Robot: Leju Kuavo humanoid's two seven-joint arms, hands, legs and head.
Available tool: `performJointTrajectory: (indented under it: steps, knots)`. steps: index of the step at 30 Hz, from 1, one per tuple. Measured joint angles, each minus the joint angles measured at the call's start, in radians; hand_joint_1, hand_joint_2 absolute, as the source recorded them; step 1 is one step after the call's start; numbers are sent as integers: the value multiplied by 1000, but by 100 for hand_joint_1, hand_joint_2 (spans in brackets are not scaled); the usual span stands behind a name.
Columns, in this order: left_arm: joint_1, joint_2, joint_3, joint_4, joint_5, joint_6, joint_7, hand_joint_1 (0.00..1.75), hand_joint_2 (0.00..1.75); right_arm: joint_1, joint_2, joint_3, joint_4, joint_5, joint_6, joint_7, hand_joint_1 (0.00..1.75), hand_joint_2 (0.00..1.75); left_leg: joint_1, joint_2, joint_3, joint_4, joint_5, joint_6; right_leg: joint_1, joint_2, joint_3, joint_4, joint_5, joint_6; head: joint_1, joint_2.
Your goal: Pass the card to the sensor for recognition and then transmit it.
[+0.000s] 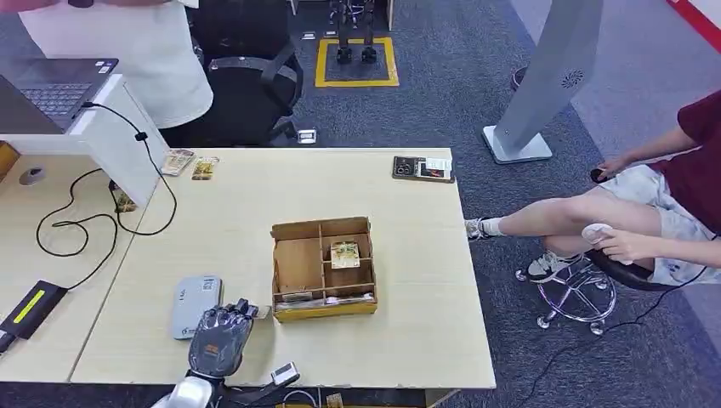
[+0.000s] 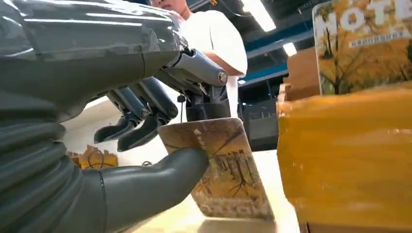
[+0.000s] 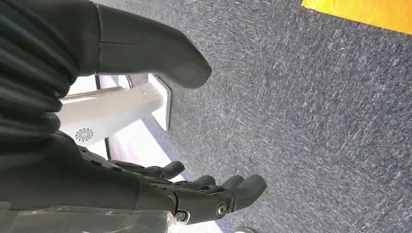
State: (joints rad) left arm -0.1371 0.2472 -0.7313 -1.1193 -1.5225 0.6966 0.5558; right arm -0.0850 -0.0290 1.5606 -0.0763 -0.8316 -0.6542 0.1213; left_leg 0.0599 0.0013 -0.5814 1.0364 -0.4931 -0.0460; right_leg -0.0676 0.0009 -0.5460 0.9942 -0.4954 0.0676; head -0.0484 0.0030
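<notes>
My left hand (image 1: pixel 219 334) hovers low over the table's front edge, between the grey flat sensor (image 1: pixel 194 304) and the cardboard card box (image 1: pixel 323 265). In the left wrist view this hand (image 2: pixel 145 126) pinches a card (image 2: pixel 228 170) with an autumn-tree picture between thumb and fingers, tilted, its lower edge near the tabletop. The box's yellow wall (image 2: pixel 345 155) stands right beside it, with another card (image 2: pixel 359 43) upright inside. One more card (image 1: pixel 344 253) lies in a box compartment. My right hand (image 3: pixel 194 189) hangs over grey carpet, fingers apart, holding nothing.
A black device (image 1: pixel 422 168) and loose cards (image 1: pixel 177 161) lie along the table's far edge. A cable (image 1: pixel 93 223) and a black unit (image 1: pixel 30 308) sit left, by a laptop (image 1: pixel 53 89). One person (image 1: pixel 127 51) stands behind; another (image 1: pixel 646 212) sits at the right.
</notes>
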Motion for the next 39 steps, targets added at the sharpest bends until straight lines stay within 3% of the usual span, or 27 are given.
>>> performJointTrajectory:
  steps: [9,15,17,23,25,29,33,36,37,39]
  knots:
    - [16,-15,25,-6,0,2,60,175,175,0,0,0,0,-2,-1,5,0,175,0,0,0,0,0,0,0,0,0,0,0,0,0,0]
    - [66,-18,97,-139,0,2,55,175,175,2,0,0,1,-6,-5,8,0,175,0,0,0,0,0,0,0,0,0,0,0,0,0,0]
    - [85,-33,146,-211,0,3,21,175,175,3,0,0,1,-6,-6,8,0,175,0,0,0,0,0,0,0,0,0,0,0,0,0,0]
    - [150,-147,346,-386,0,3,-231,175,175,5,1,0,3,-6,-7,8,0,175,0,0,0,0,0,0,0,0,0,0,0,0,0,0]
    - [166,-186,404,-425,0,3,-283,175,175,6,2,0,3,-5,-7,8,0,175,0,0,0,0,0,0,0,0,0,0,0,0,0,0]
    - [188,-257,510,-475,0,3,-351,175,175,6,2,0,3,-4,-7,9,0,175,0,0,0,0,0,0,0,0,0,0,0,0,0,0]
    - [200,-272,586,-479,0,2,-400,175,175,5,2,0,3,0,-7,12,0,175,0,0,0,0,0,0,0,0,0,0,0,0,0,0]
    - [207,-270,622,-479,0,2,-388,175,175,5,2,0,3,1,-7,12,0,175,0,0,0,0,0,0,0,0,0,0,0,0,0,0]
    - [206,-255,626,-476,0,2,-349,175,175,5,2,0,3,2,-7,12,0,175,0,0,0,0,0,0,0,0,0,0,0,0,0,0]
    - [181,-184,588,-442,0,1,-155,175,175,4,2,0,2,4,-7,14,0,175,0,0,0,0,0,0,0,0,-3,0,0,0,3,0]
